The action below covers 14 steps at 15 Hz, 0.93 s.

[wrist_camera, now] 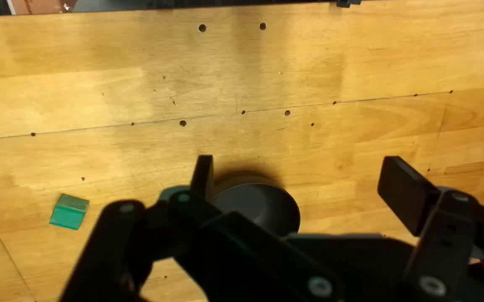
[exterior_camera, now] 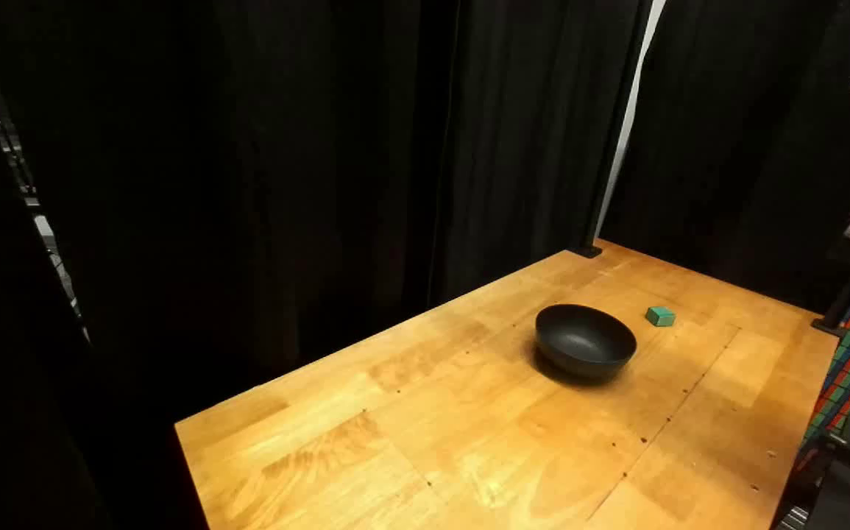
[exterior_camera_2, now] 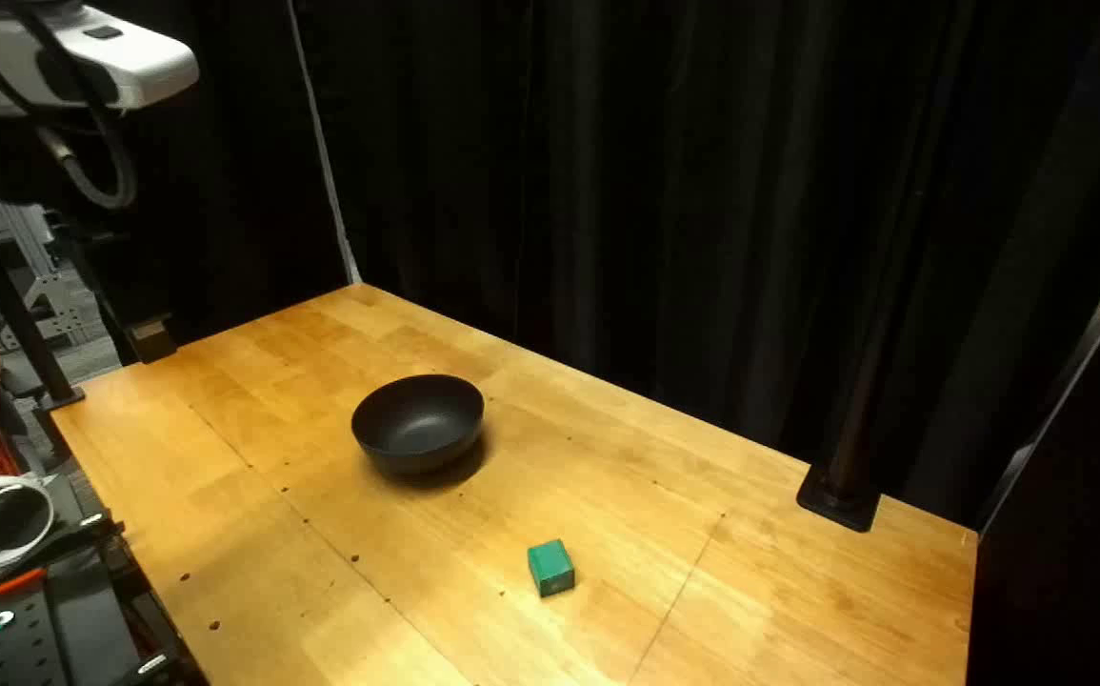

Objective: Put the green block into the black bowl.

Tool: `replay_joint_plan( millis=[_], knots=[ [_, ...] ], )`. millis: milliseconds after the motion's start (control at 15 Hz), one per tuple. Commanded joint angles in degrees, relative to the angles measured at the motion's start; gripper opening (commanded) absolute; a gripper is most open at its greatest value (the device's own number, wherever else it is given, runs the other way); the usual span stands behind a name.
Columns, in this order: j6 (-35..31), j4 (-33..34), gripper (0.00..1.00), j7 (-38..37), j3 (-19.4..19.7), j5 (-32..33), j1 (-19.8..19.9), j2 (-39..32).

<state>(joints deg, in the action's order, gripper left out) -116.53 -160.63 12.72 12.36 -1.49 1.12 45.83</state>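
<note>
Hand (wrist_camera: 300, 178) wide agape, away from block (wrist_camera: 69, 212)

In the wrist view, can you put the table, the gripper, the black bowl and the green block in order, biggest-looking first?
1. Table
2. Gripper: it looks this big partly because it's close to the camera.
3. Black bowl, partly hidden by the gripper
4. Green block

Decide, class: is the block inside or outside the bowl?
Outside: in both exterior views the green block sits on the table, apart from the black bowl.
</note>
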Motion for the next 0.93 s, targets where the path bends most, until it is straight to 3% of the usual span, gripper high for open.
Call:
replay_joint_plan(
  millis=[0,200,400,533,800,867],
  knots=[
    [0.1,0.1,1.00,0.5,-0.8,-0.6,0.8,-0.2],
    [0.2,0.2,1.00,0.5,-0.8,-0.6,0.8,-0.2],
    [-10.1,3.8,1.00,-6.9,-2.6,-2.6,0.9,-10.4],
    [-16.9,6.5,1.00,-13.0,-1.4,-1.0,0.1,-17.1],
    [-27.4,12.0,1.00,-23.1,-1.0,0.3,1.7,-31.1],
    [-28.9,13.6,1.00,-24.5,-3.5,-0.8,4.8,-34.8]
  ],
)
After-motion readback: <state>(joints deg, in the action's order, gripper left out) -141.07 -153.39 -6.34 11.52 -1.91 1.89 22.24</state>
